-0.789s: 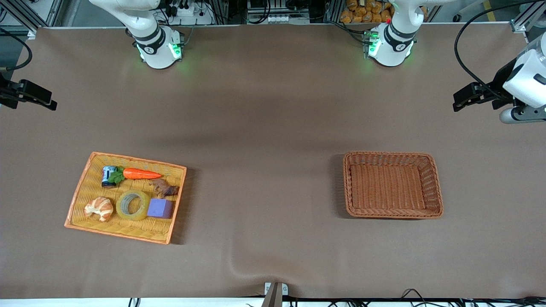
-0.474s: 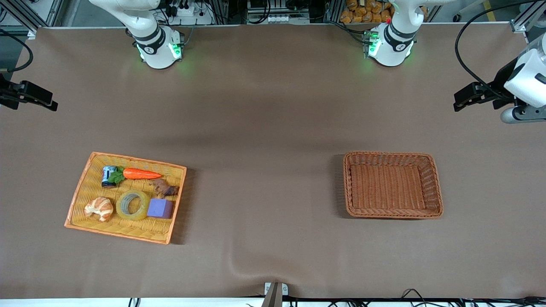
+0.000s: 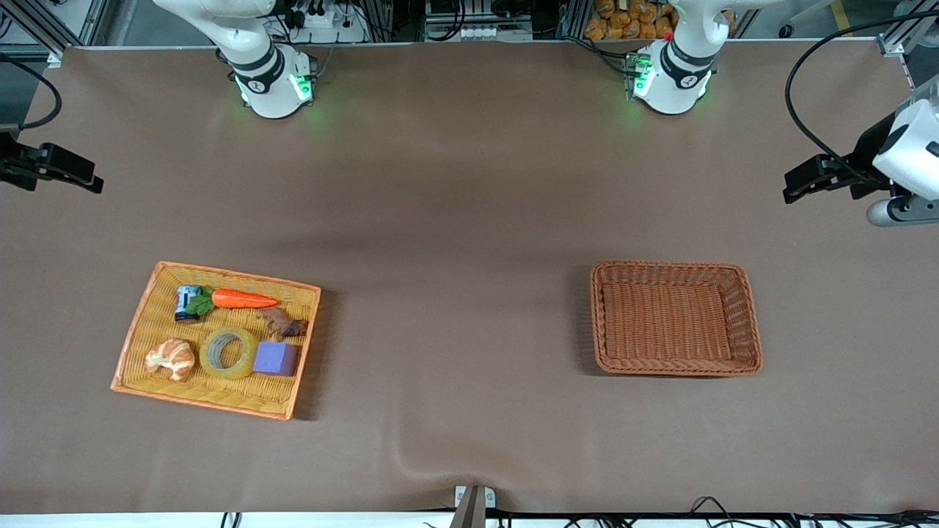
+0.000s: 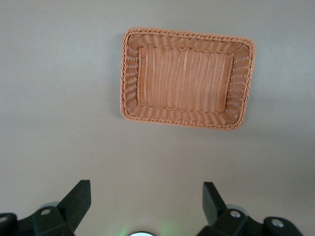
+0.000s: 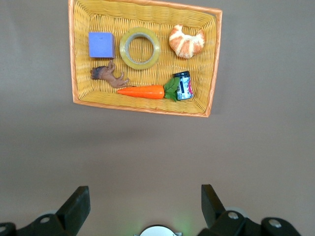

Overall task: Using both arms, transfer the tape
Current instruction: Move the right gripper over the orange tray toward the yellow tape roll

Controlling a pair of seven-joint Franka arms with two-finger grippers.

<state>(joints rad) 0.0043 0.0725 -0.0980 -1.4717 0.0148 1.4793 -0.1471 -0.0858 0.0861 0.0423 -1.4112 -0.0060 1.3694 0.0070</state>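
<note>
Tape (image 3: 229, 353) is lying flat in the yellow tray (image 3: 147, 326) toward the right arm's end of the table, sitting between the croissant (image 3: 171, 358) and the purple cube (image 3: 276, 358), just beside both. Right gripper (image 5: 142, 206) is hanging high over bare table with jaws spread wide, holding nothing. Left gripper (image 4: 146, 204) is hanging likewise, wide and unloaded, over table near the brown basket (image 3: 747, 323).

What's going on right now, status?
Left gripper and right gripper open, both high over table. Tape in yellow tray, between croissant and purple cube.
</note>
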